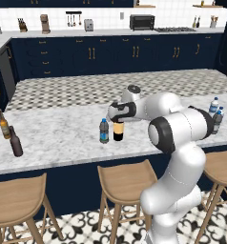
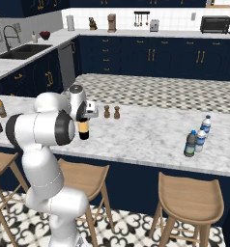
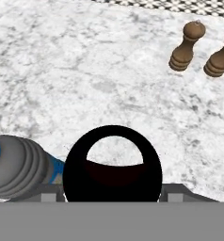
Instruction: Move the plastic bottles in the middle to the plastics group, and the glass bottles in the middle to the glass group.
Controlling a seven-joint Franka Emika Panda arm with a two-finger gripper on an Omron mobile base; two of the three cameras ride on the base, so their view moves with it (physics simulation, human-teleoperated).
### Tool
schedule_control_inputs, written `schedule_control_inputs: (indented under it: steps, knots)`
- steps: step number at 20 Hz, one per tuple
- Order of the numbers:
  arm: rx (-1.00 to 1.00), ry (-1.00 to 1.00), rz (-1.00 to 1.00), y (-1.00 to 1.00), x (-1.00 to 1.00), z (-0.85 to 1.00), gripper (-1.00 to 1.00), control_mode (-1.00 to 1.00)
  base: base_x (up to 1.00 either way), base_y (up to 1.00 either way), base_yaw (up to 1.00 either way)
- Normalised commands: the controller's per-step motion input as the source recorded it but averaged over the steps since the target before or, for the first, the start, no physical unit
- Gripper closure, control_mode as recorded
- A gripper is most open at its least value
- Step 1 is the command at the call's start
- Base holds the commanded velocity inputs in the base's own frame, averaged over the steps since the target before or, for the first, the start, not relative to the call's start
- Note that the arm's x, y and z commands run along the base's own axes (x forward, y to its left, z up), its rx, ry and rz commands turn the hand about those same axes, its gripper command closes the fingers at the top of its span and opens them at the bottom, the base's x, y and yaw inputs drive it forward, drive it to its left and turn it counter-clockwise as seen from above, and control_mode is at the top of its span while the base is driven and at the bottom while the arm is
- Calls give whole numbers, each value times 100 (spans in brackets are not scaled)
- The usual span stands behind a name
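The tall dark wine bottle (image 1: 118,132) (image 2: 83,131) with a tan label stands mid-counter. My gripper (image 1: 118,119) (image 2: 84,117) is down over its neck and hides it. In the hand view the bottle's dark round top (image 3: 112,164) sits between the fingers, which show on either side of it, wide apart. A grey-tinted water bottle (image 1: 104,131) (image 3: 20,167) stands just left of it. On the right, two whitish water bottles (image 2: 206,124) (image 2: 200,140) and a darker one (image 2: 190,144) stand together. The amber bottle (image 1: 4,125) and the dark brown bottle (image 1: 15,141) stand at the far left.
Two brown pepper mills (image 2: 107,112) (image 2: 117,113) (image 3: 185,47) stand on the counter behind the wine bottle. Wooden stools (image 1: 127,178) line the counter's near edge. A tiled floor strip separates the island from the back cabinets.
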Motion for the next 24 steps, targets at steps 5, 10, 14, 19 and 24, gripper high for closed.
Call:
schedule_control_inputs:
  steps: [5, 10, 14, 19, 24]
  knots:
    - [0, -1, 0, 0, -8, 5, 100, -100, 0, 0, 0]
    - [0, -6, 0, -7, -77, 40, 100, -100, 0, 0, 0]
    - [0, -3, 0, -5, -100, 39, 100, -100, 0, 0, 0]
    - [1, -17, 11, 17, -84, 17, 100, -100, 0, 0, 0]
    - [0, -6, 18, 87, -30, 28, 100, -100, 0, 0, 0]
